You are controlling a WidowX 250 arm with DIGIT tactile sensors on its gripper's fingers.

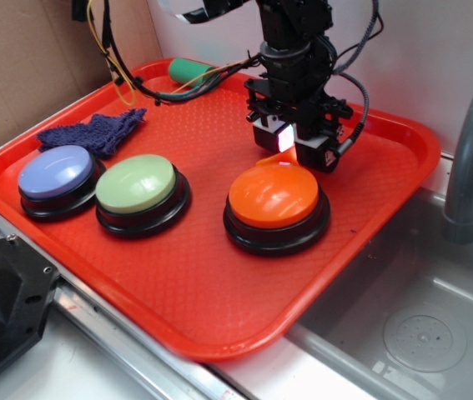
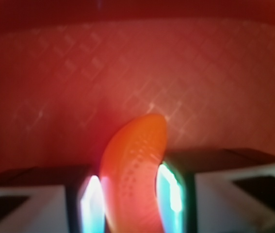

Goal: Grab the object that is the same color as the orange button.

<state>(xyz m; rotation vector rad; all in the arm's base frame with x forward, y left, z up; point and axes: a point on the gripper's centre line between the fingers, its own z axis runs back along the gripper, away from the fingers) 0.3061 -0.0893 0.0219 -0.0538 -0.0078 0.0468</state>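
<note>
Red textured plastic formed a large rectangular tray (image 1: 194, 292) that filled most of the exterior view, with a grey metal sink basin (image 1: 420, 325) and curved grey faucet pipe (image 1: 470, 158) at its right and brown cardboard (image 1: 27, 58) behind its far left edge. Above the far middle of the tray hung the black robot arm (image 1: 294, 50) with its cables. Three big dome buttons on black round bases sat in a row across the near half of the tray: a large glossy orange dome button (image 1: 274, 198) at the right, a pale green dome button (image 1: 138, 185) in the middle and a lavender-blue dome button (image 1: 55, 172) at the left. A crumpled dark blue knitted cloth (image 1: 94, 130) lay just beyond the lavender-blue button. A green cylinder (image 1: 188, 71) rested near the far rim, partly behind cables. The black and white gripper (image 1: 290, 150) pointed down at the tray just behind the orange button. The smallest thing, a small glossy orange curved plastic piece (image 2: 135, 170) with a tapered tip, stood between the two fingers in the wrist view. Both finger pads (image 2: 171, 191) pressed against its sides, so the gripper was closed on it. Its tip pointed away over the red tray floor. Whether the piece touched the tray could not be told.
</note>
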